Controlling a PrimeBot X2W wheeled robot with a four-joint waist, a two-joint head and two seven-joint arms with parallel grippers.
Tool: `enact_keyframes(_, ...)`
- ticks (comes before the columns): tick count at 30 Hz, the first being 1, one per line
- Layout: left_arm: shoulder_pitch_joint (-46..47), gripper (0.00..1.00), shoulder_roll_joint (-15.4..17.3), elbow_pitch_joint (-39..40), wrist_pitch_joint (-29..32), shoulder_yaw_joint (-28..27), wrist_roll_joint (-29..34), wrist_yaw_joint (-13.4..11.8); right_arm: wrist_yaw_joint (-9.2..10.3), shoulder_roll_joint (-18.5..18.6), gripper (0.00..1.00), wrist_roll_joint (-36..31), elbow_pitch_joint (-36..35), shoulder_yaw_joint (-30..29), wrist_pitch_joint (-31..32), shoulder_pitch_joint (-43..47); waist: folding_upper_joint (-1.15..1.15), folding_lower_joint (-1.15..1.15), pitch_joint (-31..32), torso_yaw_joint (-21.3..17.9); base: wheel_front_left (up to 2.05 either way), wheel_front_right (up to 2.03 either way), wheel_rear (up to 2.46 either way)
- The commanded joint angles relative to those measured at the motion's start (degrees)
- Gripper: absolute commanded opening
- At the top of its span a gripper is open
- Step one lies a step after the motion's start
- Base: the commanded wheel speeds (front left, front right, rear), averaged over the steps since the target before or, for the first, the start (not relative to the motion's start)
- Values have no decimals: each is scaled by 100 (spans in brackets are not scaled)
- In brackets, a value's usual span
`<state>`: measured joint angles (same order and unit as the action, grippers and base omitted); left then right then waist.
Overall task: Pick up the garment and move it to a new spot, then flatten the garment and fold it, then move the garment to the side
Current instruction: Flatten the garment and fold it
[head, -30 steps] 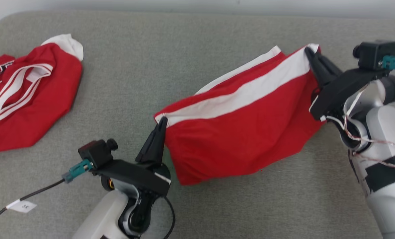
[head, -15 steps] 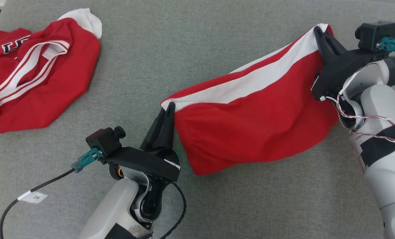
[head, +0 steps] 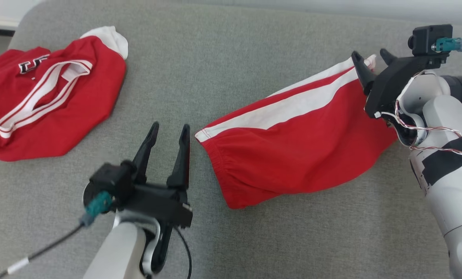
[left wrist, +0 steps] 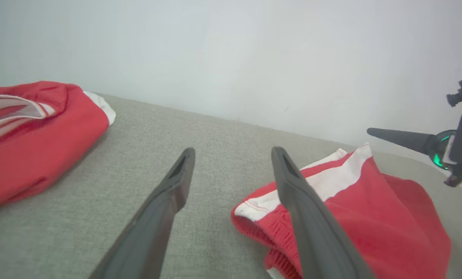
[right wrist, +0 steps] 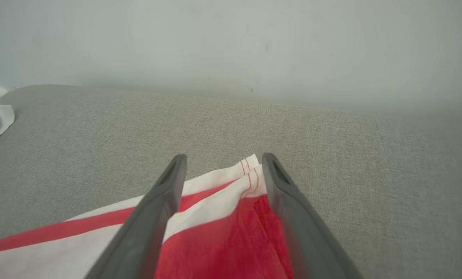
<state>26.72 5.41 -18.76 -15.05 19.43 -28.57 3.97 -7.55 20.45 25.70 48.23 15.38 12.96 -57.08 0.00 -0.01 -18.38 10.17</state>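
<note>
Left claw (head: 169, 128) and right claw (head: 369, 54) both wide, red shorts (head: 293, 155) lying on the grey desk (head: 231, 69) between them.
And there the left claw stood, spread just beside the shorts' elastic corner, clear of the cloth; in its wrist view one finger (left wrist: 316, 232) covered part of that waistband. The right claw straddled the far white-striped corner, and whether a tip touched the fabric could not be made out. The shorts' right edge ran out of sight behind that claw's black mount and pale arm. Well apart at the far left sat a crumpled red jersey (head: 48, 104), cut off by the head view's edge, its dark lettering folded over and unreadable.
</note>
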Motion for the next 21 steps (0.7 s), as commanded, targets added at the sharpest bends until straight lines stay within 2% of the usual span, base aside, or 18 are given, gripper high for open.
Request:
enact_keyframes(1, -247, 100, 52, 149, -18, -44, 332, -64, 13, 26, 100, 48, 76, -63, 134, 37, 0, 1, 208, -64, 0, 0, 0)
enact_keyframes(5, -831, 100, 117, 575, -18, -127, 1107, -213, 13, 36, 100, 58, 289, -246, 561, 156, 0, 1, 386, -48, 0, 0, 0)
enact_keyframes(10, -1513, 100, 171, 993, -18, -198, 1719, -376, 13, 56, 100, -10, 562, -620, 988, 259, 0, 1, 501, 47, 0, 0, 0)
enact_keyframes(14, -1844, 100, 158, 1211, -18, -267, 1866, -421, 13, 52, 100, -101, 621, -779, 1165, 320, 0, 1, 501, 115, 0, 0, 0)
enact_keyframes(21, -2247, 100, 50, 1465, -19, -423, 1911, -345, 13, 167, 100, -451, 660, -1028, 1529, 394, 0, 1, 307, 327, 0, 0, 0)
